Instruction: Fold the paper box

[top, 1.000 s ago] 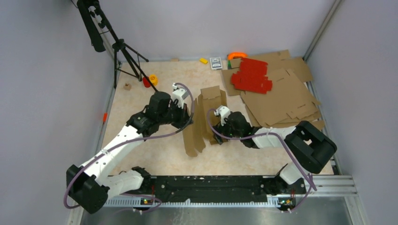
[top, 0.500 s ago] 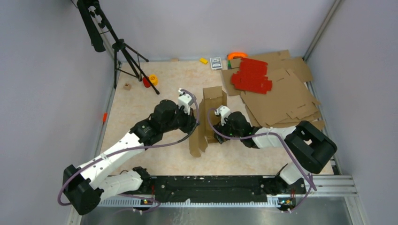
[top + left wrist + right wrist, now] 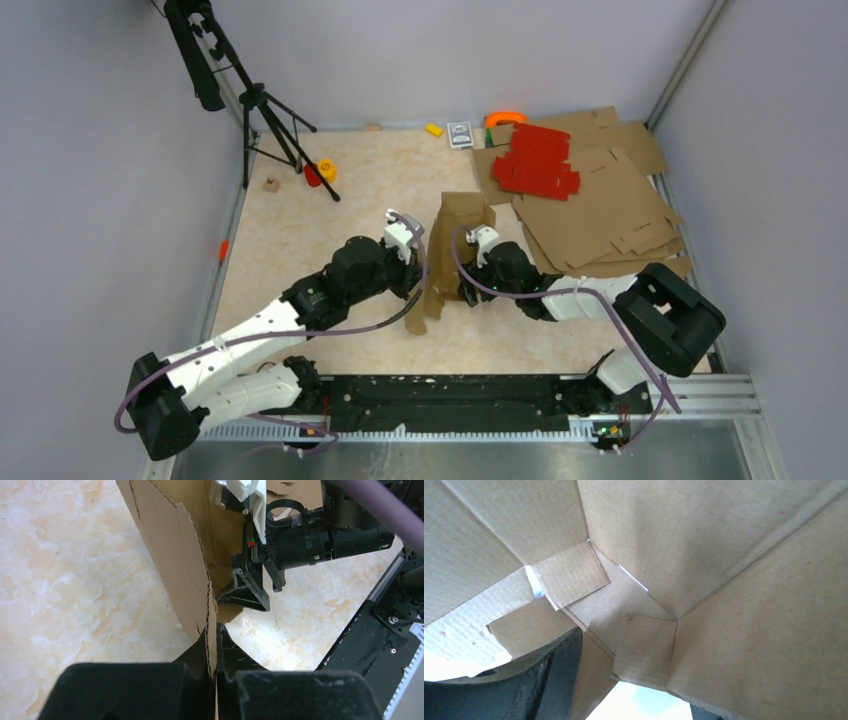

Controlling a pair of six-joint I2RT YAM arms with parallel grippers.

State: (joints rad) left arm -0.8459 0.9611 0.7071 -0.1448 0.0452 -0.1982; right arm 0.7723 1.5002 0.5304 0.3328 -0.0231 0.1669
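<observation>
**A:** Where does the plain brown corrugated cardboard box (image 3: pixel 458 222) stand?

**B:** Near the middle of the pale marbled bench (image 3: pixel 320 200), half raised. Its creased panels stand on edge between the two arms, running from about 12 o'clock down toward 7 o'clock when seen from above.

**A:** And the left fingers (image 3: pixel 145 687)?

**B:** Clenched on the box. They come in from 9 o'clock. The left wrist view shows the perforated edge of one upright panel pinched tight between them, well above the bench.

**A:** The right fingers (image 3: pixel 539 680)?

**B:** Released and spread wide. They reach in from 3 o'clock into the hollow of the box. The right wrist view shows brown panels and two small tabs all round. One dark finger is at lower left, and only a sliver of the other at lower right.

**A:** What else lies on the bench?

**B:** Larger flat brown cardboard sheets (image 3: pixel 600 215) lie at 2 o'clock, near the box's upper end. Red cardboard sheets (image 3: pixel 537 158) lie on top of them. A black tripod (image 3: pixel 262 105) stands at 11 o'clock, well apart from the box.
</observation>
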